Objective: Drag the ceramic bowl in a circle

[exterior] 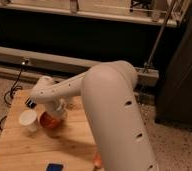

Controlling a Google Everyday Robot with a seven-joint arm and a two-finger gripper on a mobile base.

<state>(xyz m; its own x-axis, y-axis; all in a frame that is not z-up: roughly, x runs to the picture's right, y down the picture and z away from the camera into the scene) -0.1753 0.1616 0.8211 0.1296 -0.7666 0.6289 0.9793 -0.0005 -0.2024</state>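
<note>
ceramic bowl (48, 121) upright w/ gripper (57, 111) atop

1. The arm (120, 120) fills the middle and right of the view; its thick white upper link rises from the bottom edge and rounds over at the top
2. From that bend a slimmer forearm (66, 89) reaches out to the left, nearly level and sloping slightly downward
3. At the far left end the wrist (43, 92) curls over and turns down
4. The gripper (56, 111) sits just under the wrist on the left side of the view, pointing down, its two fingers closed together
</note>
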